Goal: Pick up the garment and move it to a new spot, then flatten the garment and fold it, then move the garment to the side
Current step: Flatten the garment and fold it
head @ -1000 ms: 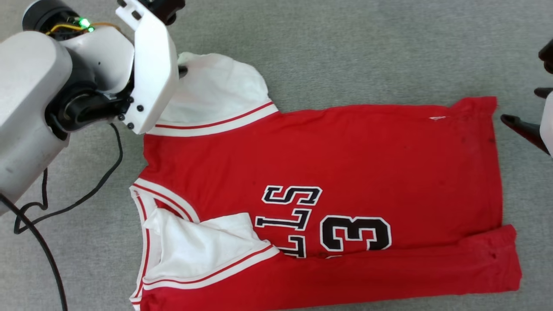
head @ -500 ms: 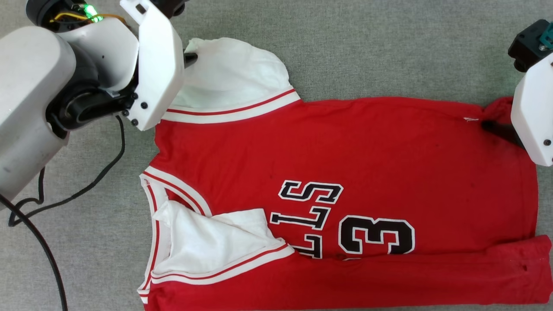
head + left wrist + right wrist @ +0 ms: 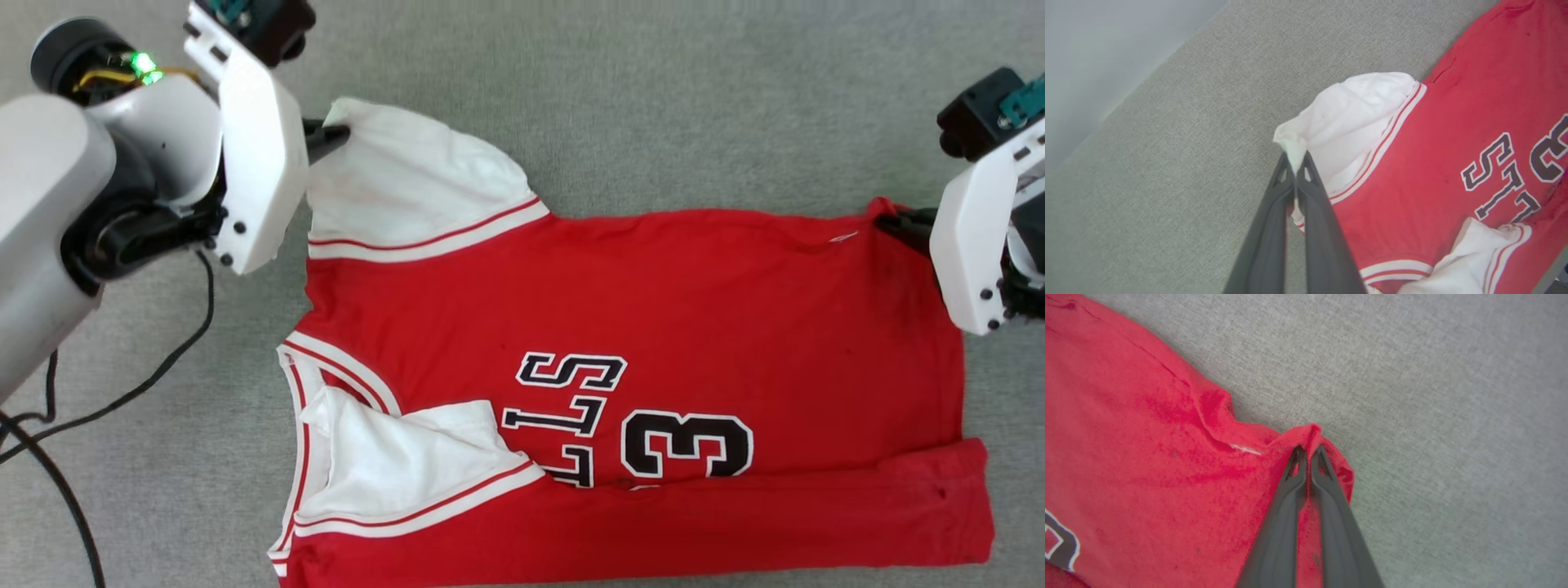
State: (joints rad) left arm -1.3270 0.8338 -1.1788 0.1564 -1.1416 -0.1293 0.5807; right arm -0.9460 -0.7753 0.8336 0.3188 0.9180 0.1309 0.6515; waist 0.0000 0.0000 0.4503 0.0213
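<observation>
My right gripper (image 3: 1309, 451) has clamped a hem corner (image 3: 1310, 433) of the garment (image 3: 653, 294) at 2 o'clock. The left gripper (image 3: 1295, 163) pinches the sleeve tip (image 3: 1290, 143) at 10. Limp, light cloth: corners suit.

Right claw (image 3: 1308, 451) pinching garment (image 3: 1147, 457) corner

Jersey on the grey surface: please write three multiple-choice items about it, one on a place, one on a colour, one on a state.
1. Where does the left gripper grip the jersey? A neckline; B number; C white sleeve tip.
2. Colour of the chest letters? A black, white-outlined; B blue; C yellow.
3. The right gripper is: A open; B shut on the red hem corner; C shut on a cable.
Answers: C, white cloth is pinched in it; A, plain in the head view; B, red fabric bunches where it closes.
</observation>
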